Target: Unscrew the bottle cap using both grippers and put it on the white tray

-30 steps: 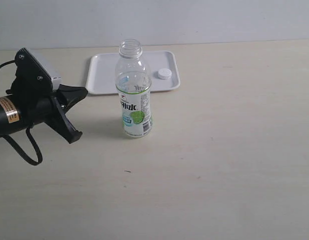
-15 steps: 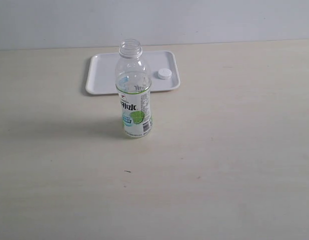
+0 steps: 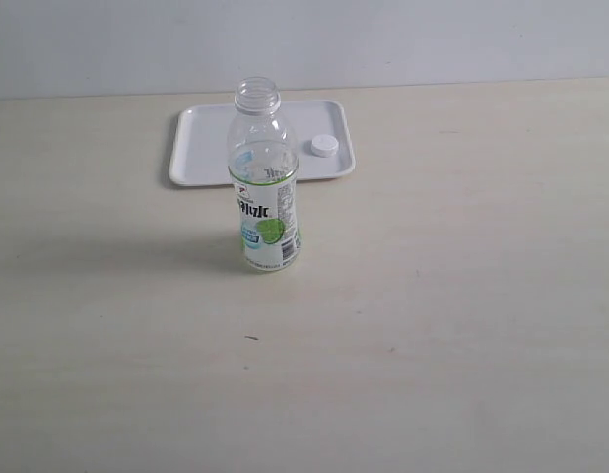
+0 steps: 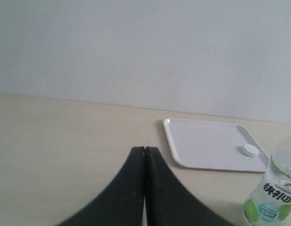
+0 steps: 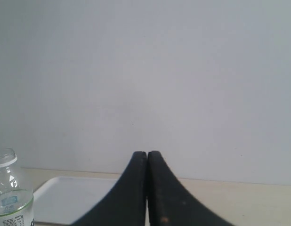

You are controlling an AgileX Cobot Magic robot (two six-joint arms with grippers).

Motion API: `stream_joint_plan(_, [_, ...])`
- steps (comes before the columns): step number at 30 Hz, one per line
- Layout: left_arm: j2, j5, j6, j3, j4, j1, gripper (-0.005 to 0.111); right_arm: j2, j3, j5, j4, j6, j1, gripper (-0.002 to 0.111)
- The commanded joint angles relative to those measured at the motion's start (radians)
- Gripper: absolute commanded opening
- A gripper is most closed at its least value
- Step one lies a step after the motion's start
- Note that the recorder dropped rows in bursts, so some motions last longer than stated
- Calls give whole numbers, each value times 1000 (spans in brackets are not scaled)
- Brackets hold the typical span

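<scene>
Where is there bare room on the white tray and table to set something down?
The white tray is bare from its left rim to the bottle cap near its right end. In the exterior view the table is bare left, right and in front of the bottle. Tightest is between bottle and tray.

**Plastic, Pale Grain and Matt Black**

The bottle (image 3: 263, 197) is clear, glossy plastic with a smooth printed label. The bottle cap (image 3: 323, 146) is white plastic, its side too small to judge. The white tray (image 3: 201, 158) looks like smooth plastic with a soft sheen. The worktop (image 3: 433, 296) is pale, matt and faintly wood-grained. The left pincer (image 4: 144, 151) and right pincer (image 5: 147, 155) look smooth, matt black. The wall (image 3: 433, 39) is plain and matt.
</scene>
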Motion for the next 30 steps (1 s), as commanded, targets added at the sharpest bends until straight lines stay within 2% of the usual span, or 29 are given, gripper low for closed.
stream_joint_plan(1, [-30, 7, -3, 29, -1, 65, 0, -7, 5, -6, -4, 2, 0, 0])
stream_joint_plan(4, [-44, 7, -5, 52, -12, 129, 0, -7, 5, -6, -4, 2, 0, 0])
stream_joint_plan(7, [-44, 7, -5, 66, -14, 152, 0, -7, 5, -6, -4, 2, 0, 0])
stream_joint_plan(18, [-71, -8, 14, 106, -34, 152, 0, -7, 5, -6, -4, 2, 0, 0])
stream_joint_plan(22, [-150, -8, 168, 135, -122, 154, 0, -7, 5, -6, -4, 2, 0, 0])
stream_joint_plan(26, [-208, -8, 435, 176, -285, 156, 0, -7, 5, -6, -4, 2, 0, 0])
stream_joint_plan(30, [-245, -10, 515, 223, -351, 156, 0, -7, 5, -6, -4, 2, 0, 0])
